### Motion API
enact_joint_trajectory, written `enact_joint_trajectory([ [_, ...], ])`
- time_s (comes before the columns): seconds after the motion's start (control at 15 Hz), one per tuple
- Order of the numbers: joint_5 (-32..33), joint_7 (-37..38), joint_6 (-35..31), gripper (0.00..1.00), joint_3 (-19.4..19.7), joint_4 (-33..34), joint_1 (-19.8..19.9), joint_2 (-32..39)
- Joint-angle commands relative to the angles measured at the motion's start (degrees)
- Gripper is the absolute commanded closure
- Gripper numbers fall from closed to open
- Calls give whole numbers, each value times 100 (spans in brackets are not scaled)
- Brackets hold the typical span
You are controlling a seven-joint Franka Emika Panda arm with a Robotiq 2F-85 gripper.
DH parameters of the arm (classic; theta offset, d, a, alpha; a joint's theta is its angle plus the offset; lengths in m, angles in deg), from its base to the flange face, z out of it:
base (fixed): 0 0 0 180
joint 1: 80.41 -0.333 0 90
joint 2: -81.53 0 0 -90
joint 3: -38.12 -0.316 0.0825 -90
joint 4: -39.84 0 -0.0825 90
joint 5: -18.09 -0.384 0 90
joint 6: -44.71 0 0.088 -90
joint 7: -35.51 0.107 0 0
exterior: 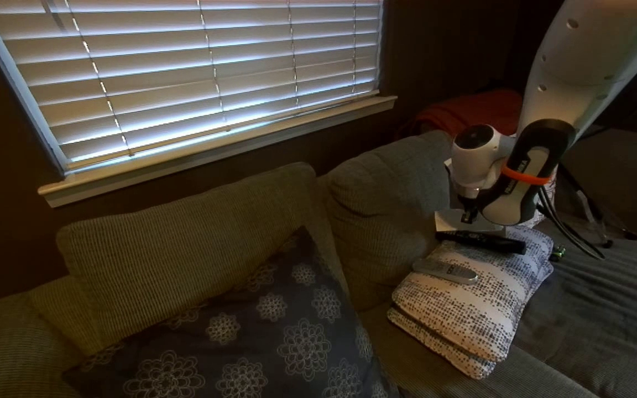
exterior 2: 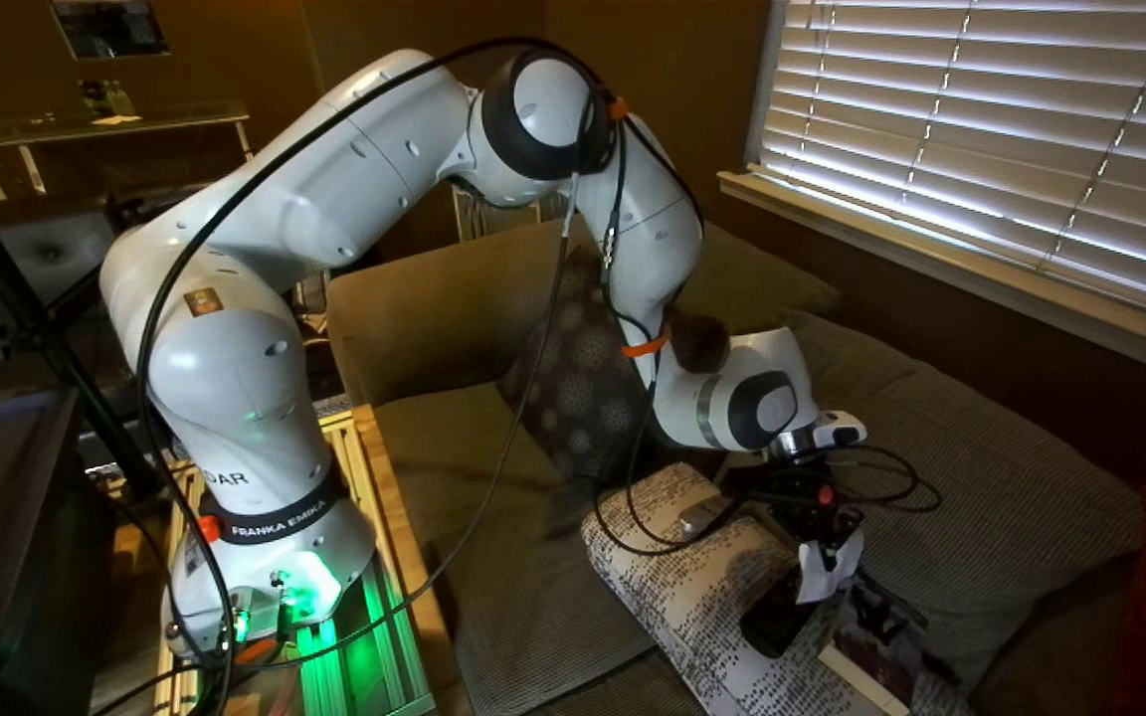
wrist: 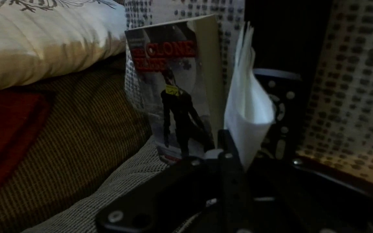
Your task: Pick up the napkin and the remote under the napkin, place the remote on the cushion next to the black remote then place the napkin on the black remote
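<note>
Wrist view, napkin (wrist: 250, 134) lengthwise, pointing from gripper (wrist: 243, 151)

napkin (wrist: 249, 136): white | black remote (exterior: 483, 241) | grey remote (exterior: 444, 271) | cushion (exterior: 465, 318): white, dark dots

The napkin (wrist: 253, 136), white and folded in several layers, is held pinched and bent, its loose edges fanned apart; in the wrist view it hides part of the black remote (exterior: 479, 239), and whether the two touch cannot be told. The black remote, long and slim with pale buttons, lies flat across the cushion (exterior: 473, 315). The grey remote (exterior: 445, 271), shorter and round-ended, lies near it on the cushion, apart and roughly parallel. The cushion is plump, off-white with dark specks, two layers showing at its side.
</note>
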Motion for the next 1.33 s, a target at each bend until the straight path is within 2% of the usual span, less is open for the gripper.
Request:
enact_joint_trajectory([
  [0.0,297,193,267,100,183,339,-161,390],
  [0.07,316,227,311,73,199,361,-188,425],
  [0.13,332,161,291,71,109,342,-116,364],
  [0.27,344,18,-26,60,-107,65,24,66],
  [0.6,375,-299,-1260,25,-228,-881,3,-595],
  [0.8,330,-614,-1555,3,-301,-1307,27,-969],
  [0.87,320,-706,-1581,1,-313,-1429,15,-1090],
  [1.07,384,-1060,-1310,0,-852,-1791,375,-1686],
  [1.27,402,-1369,-815,0,-1741,-2108,1027,-2292],
])
